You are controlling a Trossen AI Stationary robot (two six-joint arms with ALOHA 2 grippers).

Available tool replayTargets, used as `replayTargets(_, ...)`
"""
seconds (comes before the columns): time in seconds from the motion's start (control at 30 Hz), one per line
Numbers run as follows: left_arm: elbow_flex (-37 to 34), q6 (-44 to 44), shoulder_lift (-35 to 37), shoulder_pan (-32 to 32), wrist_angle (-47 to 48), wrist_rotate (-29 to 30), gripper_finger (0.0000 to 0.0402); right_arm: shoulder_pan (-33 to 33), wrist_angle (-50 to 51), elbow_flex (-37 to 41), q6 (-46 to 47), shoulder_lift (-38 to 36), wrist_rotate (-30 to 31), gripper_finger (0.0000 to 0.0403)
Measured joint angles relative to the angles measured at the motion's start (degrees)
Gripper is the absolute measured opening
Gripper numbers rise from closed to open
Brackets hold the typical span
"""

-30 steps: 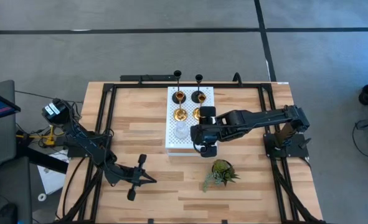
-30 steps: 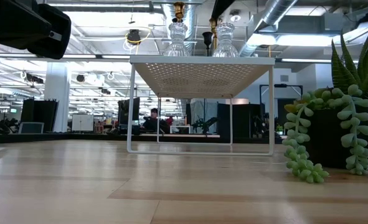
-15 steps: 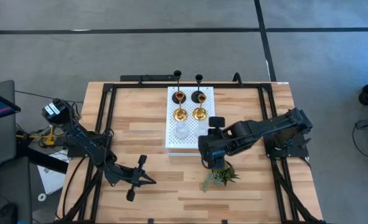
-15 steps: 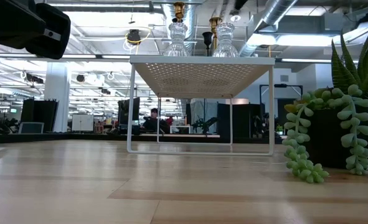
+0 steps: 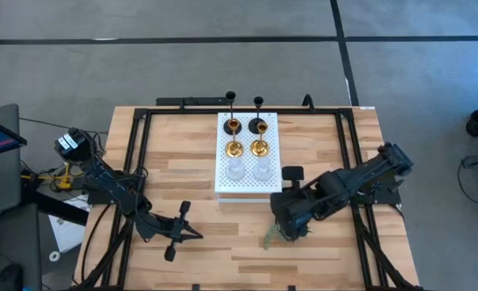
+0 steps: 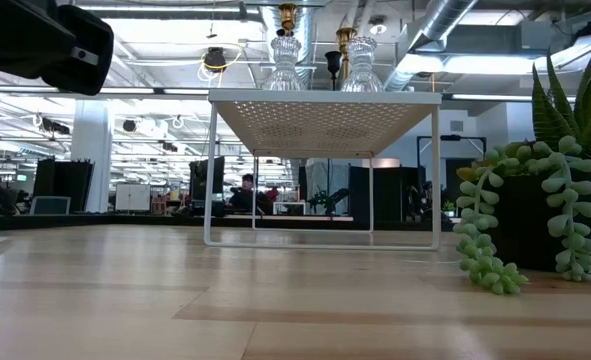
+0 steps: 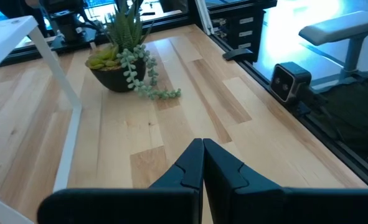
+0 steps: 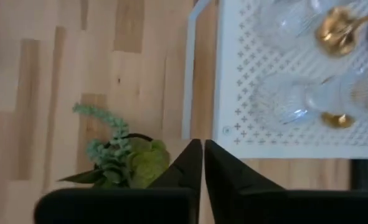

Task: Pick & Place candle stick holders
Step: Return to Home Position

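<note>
Six candle stick holders stand on the raised white perforated board [image 5: 247, 184]. Two are black [image 5: 233, 124] [image 5: 257, 125], two are gold [image 5: 234, 149] [image 5: 259, 148], and two are clear glass [image 5: 235, 170] [image 5: 262, 170]. All rest on their round bases. The low view shows the glass pair [image 6: 284, 62] [image 6: 360, 62] on the board's top. My right gripper [image 5: 285, 225] [image 8: 203, 155] hangs shut and empty over the green plant [image 8: 124, 163], just off the board's near right corner. My left gripper [image 5: 199, 235] [image 7: 203, 158] is shut and empty, held low above the table at the near left.
The potted plant [image 6: 540, 210] [image 7: 122, 59] stands on the table in front of the board's near right leg [image 6: 436, 170]. Bare wood lies between the two arms [image 5: 222, 234]. A black frame [image 5: 133, 153] runs along the table's edges.
My right gripper has swung off the board's near right part toward the table's near edge and a little to the right, and now hangs over the plant. The right-hand clear glass holder, covered by the gripper before, now stands in plain view on the board.
</note>
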State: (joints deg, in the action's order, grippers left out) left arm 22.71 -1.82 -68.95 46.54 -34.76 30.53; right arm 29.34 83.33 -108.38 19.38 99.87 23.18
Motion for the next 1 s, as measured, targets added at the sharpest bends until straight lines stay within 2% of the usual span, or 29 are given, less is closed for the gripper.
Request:
replayTargets(0.23, -0.01, 2.84, 1.73, -0.12, -0.21, 3.34, 0.0006, 1.21, -0.08, 0.00, -3.54, -4.78, 7.03, 0.0002)
replayTargets(0.4, -0.01, 5.91, 6.72, -1.18, -0.26, 3.35, 0.0006, 0.67, -6.48, 2.84, -9.46, -8.58, 6.83, 0.0000)
replayTargets(0.53, -0.01, 9.34, 11.24, -2.24, -0.07, 3.08, 0.0006, -1.29, -17.48, 10.90, -17.26, -12.60, 2.39, 0.0000)
replayTargets(0.73, -0.01, 13.44, 15.93, -5.81, 0.38, -3.88, 0.0006, -5.50, -27.86, 25.83, -18.91, -20.30, -0.39, 0.0000)
replayTargets(0.9, -0.01, 13.59, 18.04, -12.62, 1.88, -4.73, 0.0006, -8.20, -36.44, 37.01, -19.29, -28.24, -0.68, 0.0000)
replayTargets(1.0, -0.01, 13.59, 18.90, -18.88, 3.48, -11.05, 0.0006, -9.30, -42.17, 42.59, -21.26, -33.22, -0.70, 0.0000)
